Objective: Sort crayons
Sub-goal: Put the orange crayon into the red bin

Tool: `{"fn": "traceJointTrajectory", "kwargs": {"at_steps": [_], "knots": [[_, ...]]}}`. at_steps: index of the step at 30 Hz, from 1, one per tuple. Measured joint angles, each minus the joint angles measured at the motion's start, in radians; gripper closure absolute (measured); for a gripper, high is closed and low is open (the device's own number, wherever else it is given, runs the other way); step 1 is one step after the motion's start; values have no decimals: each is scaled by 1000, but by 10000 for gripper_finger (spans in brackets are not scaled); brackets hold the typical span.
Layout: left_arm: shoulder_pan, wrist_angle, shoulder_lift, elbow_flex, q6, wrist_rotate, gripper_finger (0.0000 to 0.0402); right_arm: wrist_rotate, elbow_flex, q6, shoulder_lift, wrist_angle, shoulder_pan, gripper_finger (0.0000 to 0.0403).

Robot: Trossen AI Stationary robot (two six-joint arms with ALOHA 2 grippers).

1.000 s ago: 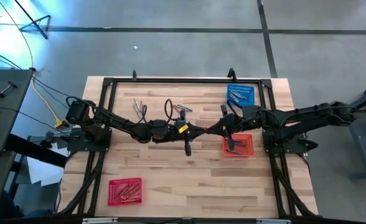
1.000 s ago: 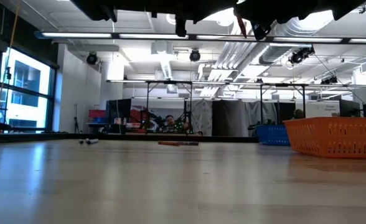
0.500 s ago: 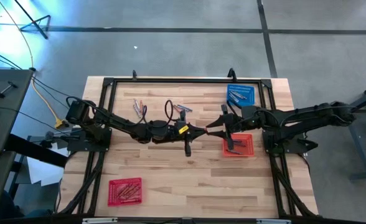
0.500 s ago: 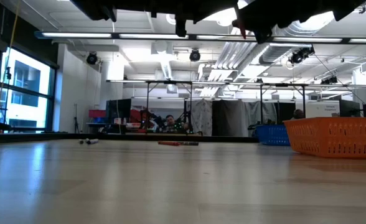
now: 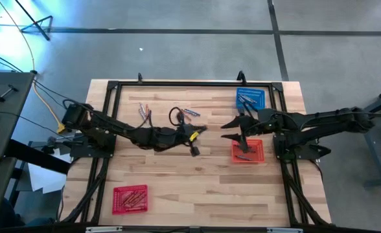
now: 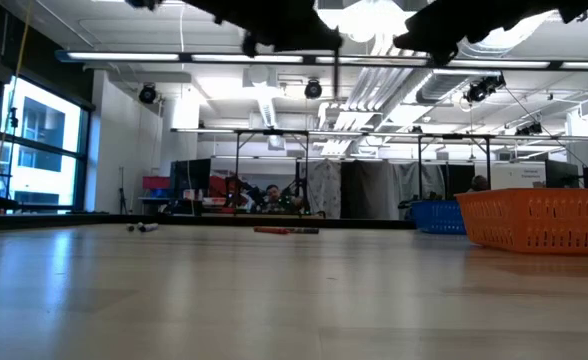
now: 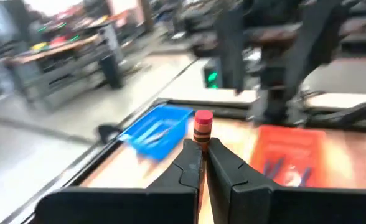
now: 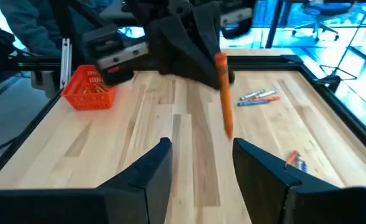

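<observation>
1. A thin red-orange wax crayon (image 7: 202,127) stands upright, pinched near its upper end in the left hand (image 7: 201,163).
2. Loose red and grey-blue crayons (image 5: 189,112) lie scattered on the wooden worktop (image 5: 197,188).
3. More crayons (image 5: 131,196) lie inside the baskets.

We can read no text, label, brand, number or sign in any of the views. The paper band on the red crayon (image 7: 202,127) that the left gripper (image 7: 203,163) holds shows only dark stripes, no letters we can make out. The far-off boards and screens in the room behind the table are too small and blurred for us to read.
</observation>
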Motion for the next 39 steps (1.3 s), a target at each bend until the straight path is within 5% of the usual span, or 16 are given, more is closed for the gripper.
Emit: {"fn": "traceJointTrajectory", "kwargs": {"at_steps": [4, 9, 15, 27, 39], "knots": [[-49, -274, -122, 0, -169, -60, 401, 16, 0, 23, -82, -80, 0, 242], [-169, -644, -302, 0, -609, -61, 401, 17, 0, 26, -121, -154, 0, 242], [-339, -877, -410, 0, -1070, 26, 401, 17, 0, 21, -98, -182, 0, 242], [-570, -1116, -300, -1, -1935, 475, 401, 92, 0, 28, -8, -130, 0, 242], [-682, -1244, -176, 0, -2240, 667, 402, 93, 0, 18, 54, -27, 0, 242]]}}
